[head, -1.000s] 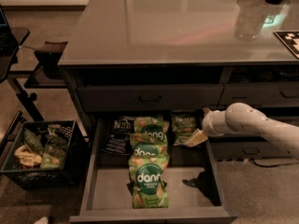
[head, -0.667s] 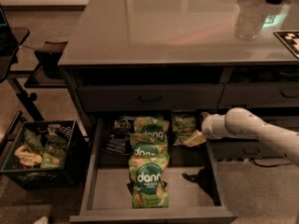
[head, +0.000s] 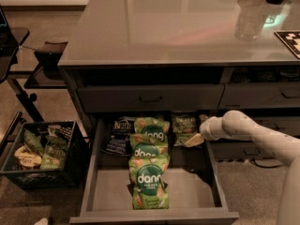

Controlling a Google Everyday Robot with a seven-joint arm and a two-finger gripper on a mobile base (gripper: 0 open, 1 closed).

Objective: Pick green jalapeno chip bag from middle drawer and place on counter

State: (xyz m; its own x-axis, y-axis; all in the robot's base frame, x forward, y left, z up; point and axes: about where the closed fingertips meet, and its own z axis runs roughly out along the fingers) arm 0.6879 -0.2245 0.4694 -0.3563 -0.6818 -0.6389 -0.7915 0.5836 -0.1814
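Note:
The middle drawer (head: pixel 112 191) is pulled open below the counter (head: pixel 178 27). The green jalapeno chip bag (head: pixel 183 123), small and dull green, lies at the drawer's back right. My gripper (head: pixel 194 140) reaches in from the right on a pale arm (head: pixel 253 132). It sits low in the drawer, at the bag's front right corner. Whether it touches the bag is unclear.
Three bright green "dang" bags (head: pixel 149 179) lie in a row down the drawer's middle, and a dark Kettle bag (head: pixel 120 131) lies at the back left. A black crate (head: pixel 44 156) of snacks stands on the floor at the left. A clear container (head: pixel 248 20) and a checkered board (head: pixel 290 39) are on the counter's right.
The arm's wrist has dropped slightly and shifted left toward the drawer. The gripper tip stays by the jalapeno bag. The bags have not moved.

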